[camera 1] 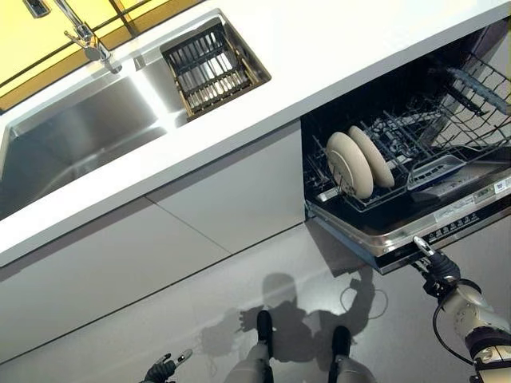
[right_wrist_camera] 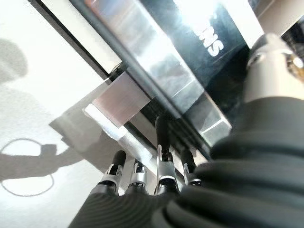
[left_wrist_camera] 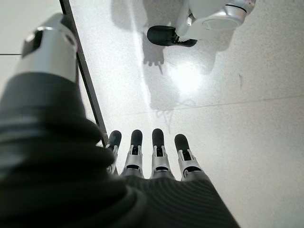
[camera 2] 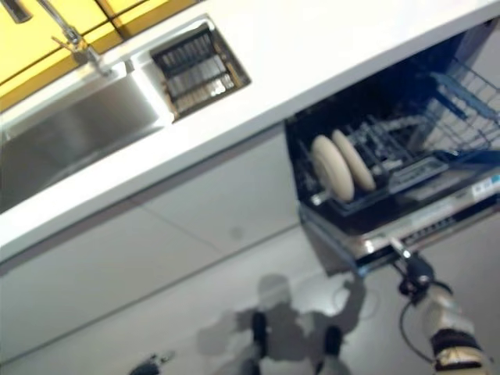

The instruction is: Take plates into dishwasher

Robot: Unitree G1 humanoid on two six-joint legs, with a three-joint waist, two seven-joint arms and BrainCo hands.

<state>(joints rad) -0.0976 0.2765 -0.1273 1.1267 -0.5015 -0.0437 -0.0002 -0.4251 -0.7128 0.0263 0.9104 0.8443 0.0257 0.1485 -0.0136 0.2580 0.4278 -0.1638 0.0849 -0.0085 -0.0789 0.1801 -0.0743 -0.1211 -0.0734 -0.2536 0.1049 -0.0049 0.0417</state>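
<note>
Two plates stood on edge in the lower rack of the dishwasher. The right robot hand, fingers straight, met the underside of the open door; a hard lift could jolt the rack and tip them. The left robot hand hung released over the floor. Sink and drain basket sat in the worktop.

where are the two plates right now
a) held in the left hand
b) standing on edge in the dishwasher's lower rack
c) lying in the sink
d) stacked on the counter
b: both plates stand upright side by side in the pulled-out lower rack of the open dishwasher.
</note>
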